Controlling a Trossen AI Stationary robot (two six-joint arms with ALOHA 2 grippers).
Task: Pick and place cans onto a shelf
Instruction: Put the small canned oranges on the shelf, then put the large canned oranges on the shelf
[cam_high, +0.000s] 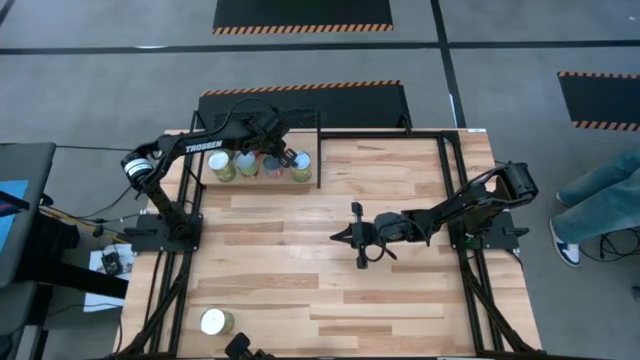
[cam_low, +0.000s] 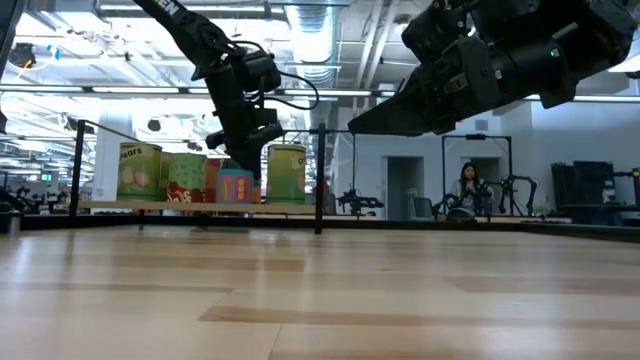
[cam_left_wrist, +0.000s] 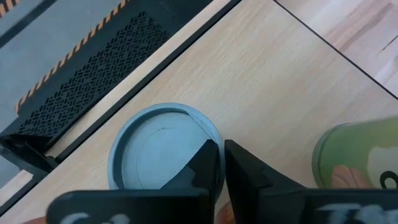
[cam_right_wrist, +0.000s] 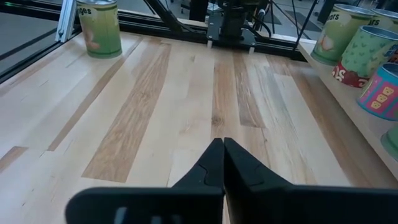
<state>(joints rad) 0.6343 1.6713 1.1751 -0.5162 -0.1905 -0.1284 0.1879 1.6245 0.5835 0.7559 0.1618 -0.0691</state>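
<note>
- High view: left gripper (cam_high: 285, 157) sits over the small light-wood shelf with thin black rails (cam_high: 330, 160) at about 11 o'clock of the big wooden tabletop (cam_high: 320, 260). A row of small tin cans with silvery tops stands on the shelf: yellow-green can (cam_high: 222, 165), pale green can (cam_high: 247, 163), red-labelled can (cam_high: 271, 165), yellow-green can (cam_high: 301, 167). The row looks packed side by side, likely to leave the shelf's remaining board free. One silver-topped can (cam_high: 214, 322) stands alone at 7 o'clock, still to be shelved.
- High view: right gripper (cam_high: 358, 236) hangs near table centre, arm waiting.
- Low view: cans on the shelf are upright, labels facing the camera; the left arm comes down among them.
- Left wrist view: left fingers (cam_left_wrist: 208, 165) pressed together, nothing between them, just above a blue-grey round can top (cam_left_wrist: 155, 146); probably released or nudging, hard to say.
- Right wrist view: right fingers (cam_right_wrist: 214, 165) closed tip to tip, empty, pointing toward the left arm's base.
</note>
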